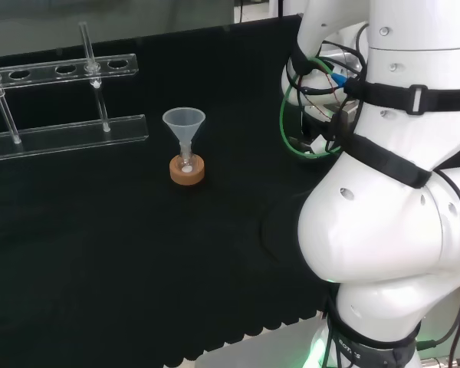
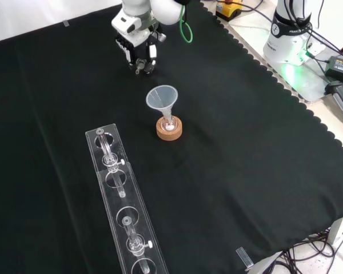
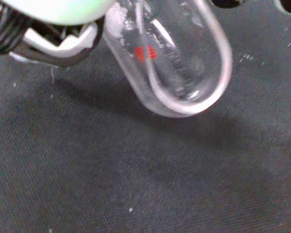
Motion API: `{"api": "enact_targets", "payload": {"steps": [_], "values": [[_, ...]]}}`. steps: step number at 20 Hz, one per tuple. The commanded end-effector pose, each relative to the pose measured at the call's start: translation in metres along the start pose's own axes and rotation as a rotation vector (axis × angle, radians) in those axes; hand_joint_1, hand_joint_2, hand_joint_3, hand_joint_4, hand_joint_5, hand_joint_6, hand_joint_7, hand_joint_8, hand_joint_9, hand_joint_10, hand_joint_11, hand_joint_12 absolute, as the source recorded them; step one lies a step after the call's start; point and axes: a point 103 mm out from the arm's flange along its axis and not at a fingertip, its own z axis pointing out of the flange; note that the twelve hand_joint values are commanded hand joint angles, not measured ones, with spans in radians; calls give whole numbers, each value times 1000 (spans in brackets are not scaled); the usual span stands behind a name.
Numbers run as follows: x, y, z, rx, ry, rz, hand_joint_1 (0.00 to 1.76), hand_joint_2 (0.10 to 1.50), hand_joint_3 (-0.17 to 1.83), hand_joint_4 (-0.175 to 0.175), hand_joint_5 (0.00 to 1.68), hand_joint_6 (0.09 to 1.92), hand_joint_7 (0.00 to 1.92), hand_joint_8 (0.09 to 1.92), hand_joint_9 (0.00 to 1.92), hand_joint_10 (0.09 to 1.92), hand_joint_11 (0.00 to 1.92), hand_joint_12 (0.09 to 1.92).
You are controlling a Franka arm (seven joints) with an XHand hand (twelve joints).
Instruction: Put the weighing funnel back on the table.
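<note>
The hand (image 2: pixel 138 54) appeared to pinch the weighing funnel (image 3: pixel 177 63), its long axis slanted, rounded scoop end pointing down at the desk's black cloth (image 3: pixel 136 184).

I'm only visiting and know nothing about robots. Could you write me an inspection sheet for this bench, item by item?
Surface: black cloth over the bench, lying flat, with a scalloped edge.
Job's things: small clear scoop-like weighing funnel with red marks, held seemingly clear of the cloth, its shadow beneath.
Clutter: big clear cone-shaped funnel upright in a small flask on a cork ring; long clear plastic rack.
Grippers: black and white robot hand closed on the weighing funnel, beyond the big funnel in the front view.
Cables: green cable looped at the white arm; black adapter with leads beside the bench.
Surroundings: arm base, green light at its foot.
</note>
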Motion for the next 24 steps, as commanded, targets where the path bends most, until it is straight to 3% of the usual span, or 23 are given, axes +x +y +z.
{"api": "enact_targets", "payload": {"steps": [1,2,5,9,16,20,24], "values": [[-3,-5,-32,26,-17,84,720,603,232,-123,1069,87,1371,184,1527,87,1526,548],[-3,-5,-34,28,-13,80,667,617,193,-105,966,87,1248,221,1413,87,1363,712],[-3,-6,-37,38,-17,82,580,644,122,-76,807,87,900,557,1186,87,1000,1072],[-5,-10,-52,80,24,111,521,665,82,-72,595,87,511,780,929,87,720,1256],[-1,-25,-103,126,143,127,431,669,37,-78,151,87,35,757,516,87,344,1448],[14,-37,-149,79,185,93,409,667,25,-74,73,87,1,613,427,87,262,1497],[37,-41,-193,48,196,60,403,666,21,-72,62,87,0,580,415,87,254,1509]]}}
